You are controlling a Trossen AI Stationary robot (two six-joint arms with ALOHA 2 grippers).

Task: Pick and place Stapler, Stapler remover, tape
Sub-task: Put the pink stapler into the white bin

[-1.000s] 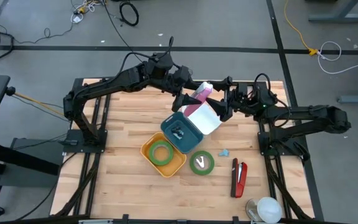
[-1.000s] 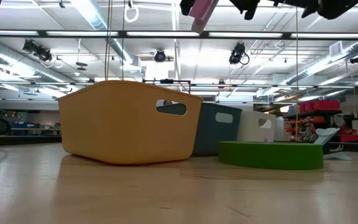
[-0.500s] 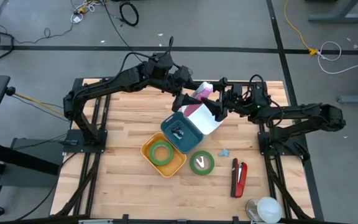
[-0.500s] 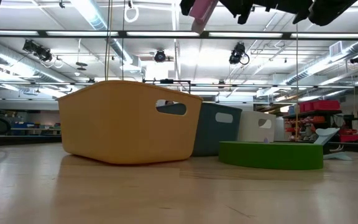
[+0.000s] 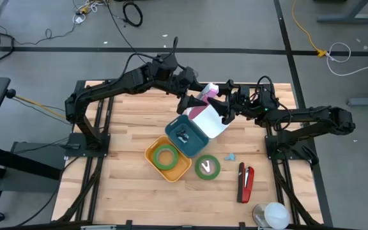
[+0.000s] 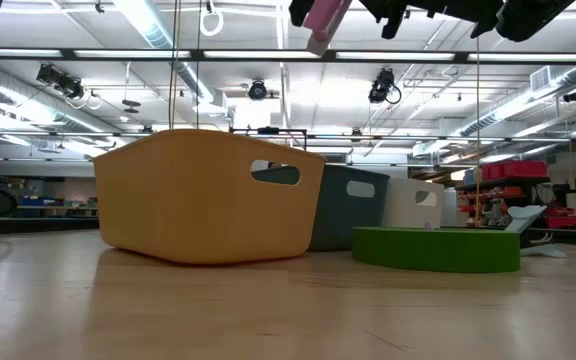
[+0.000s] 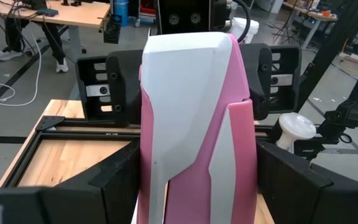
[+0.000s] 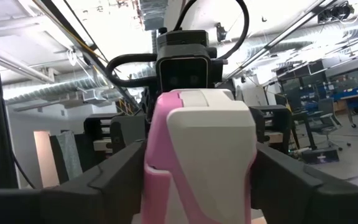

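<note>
1. The pink-and-white stapler (image 5: 207,94) is held in the air above the far middle of the worktop (image 5: 126,121), over the far edge of the white bin (image 5: 213,122).
2. The left hand (image 5: 195,98) is clamped on the stapler, one finger against each side, as the left wrist view shows.
3. The right hand (image 5: 224,106) meets the stapler from the right, its fingers on either side of it; whether they press on it I cannot tell.
4. Below, the teal bin (image 5: 185,135) holds a small dark object, too small to identify.
5. The yellow bin (image 5: 152,155) holds a green tape roll (image 5: 166,156); a second green roll (image 5: 207,167) lies just right of it.
6. A red-and-black stapler (image 5: 245,182) lies near right on the worktop.
</note>
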